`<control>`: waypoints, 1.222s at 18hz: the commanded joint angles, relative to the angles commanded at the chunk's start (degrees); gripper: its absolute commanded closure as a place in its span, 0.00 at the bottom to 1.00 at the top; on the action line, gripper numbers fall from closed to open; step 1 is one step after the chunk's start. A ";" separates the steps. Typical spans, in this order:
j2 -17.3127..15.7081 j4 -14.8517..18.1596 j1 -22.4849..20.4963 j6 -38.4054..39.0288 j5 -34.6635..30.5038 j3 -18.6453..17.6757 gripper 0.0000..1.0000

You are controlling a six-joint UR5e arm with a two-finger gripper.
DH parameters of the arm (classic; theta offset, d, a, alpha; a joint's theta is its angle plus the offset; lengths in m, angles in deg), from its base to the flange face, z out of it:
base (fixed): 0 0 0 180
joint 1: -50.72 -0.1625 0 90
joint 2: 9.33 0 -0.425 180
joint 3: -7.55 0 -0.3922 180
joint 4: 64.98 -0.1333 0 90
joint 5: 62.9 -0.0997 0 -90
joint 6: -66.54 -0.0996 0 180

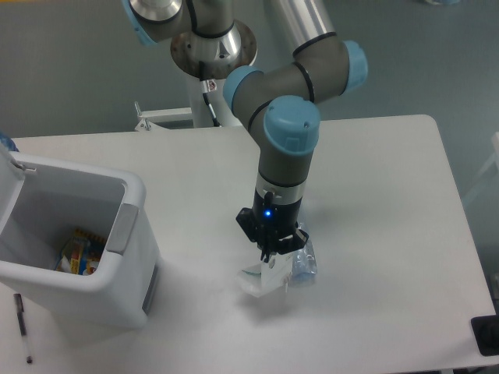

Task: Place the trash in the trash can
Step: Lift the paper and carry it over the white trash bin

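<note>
My gripper points down at a tilt near the middle of the table, its fingers closed on the top edge of the small white paper carton. The carton hangs tilted just below the fingers, close over the tabletop. Right beside it lies the crushed clear plastic bottle, mostly hidden behind my wrist, with only its near end showing. The white trash can stands open at the left edge, well apart from the gripper, with its lid swung back.
A yellow-red colourful packet lies inside the can. A thin black pen rests on the table at the front left. A dark object sits at the table's front right corner.
</note>
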State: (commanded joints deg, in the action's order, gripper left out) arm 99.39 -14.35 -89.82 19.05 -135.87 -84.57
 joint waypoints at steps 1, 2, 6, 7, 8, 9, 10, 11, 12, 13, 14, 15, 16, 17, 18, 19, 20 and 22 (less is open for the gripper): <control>-0.26 0.00 0.09 1.68 1.76 1.32 1.00; -0.35 0.00 0.09 3.00 3.00 2.46 1.00; -2.37 0.00 0.44 6.87 5.82 5.02 1.00; -2.81 0.00 0.53 7.75 6.52 5.37 1.00; -3.51 0.00 0.53 8.37 7.22 5.55 1.00; -4.30 0.00 0.61 8.89 8.10 5.90 1.00; -4.74 0.00 0.70 9.51 8.89 6.08 1.00; -5.01 0.00 0.79 10.30 9.59 6.34 1.00; -5.53 0.00 0.97 11.09 10.21 6.43 1.00; -6.32 0.00 1.40 12.31 11.35 6.43 1.00; -6.77 0.00 2.10 13.54 12.66 6.43 1.00; -7.21 0.00 2.54 14.34 13.63 6.43 1.00; -7.99 0.00 3.16 14.78 14.17 6.34 1.00; -8.78 0.00 4.03 15.05 14.52 6.17 1.00; -9.40 0.00 4.91 15.14 14.87 6.17 1.00; -9.93 0.00 5.70 15.23 15.22 5.99 1.00; -10.37 0.00 6.50 15.92 15.23 5.90 1.00; -11.25 0.00 8.25 17.51 15.31 5.82 1.00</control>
State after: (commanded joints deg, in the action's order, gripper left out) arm 88.14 -14.35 -81.57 36.56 -120.56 -78.76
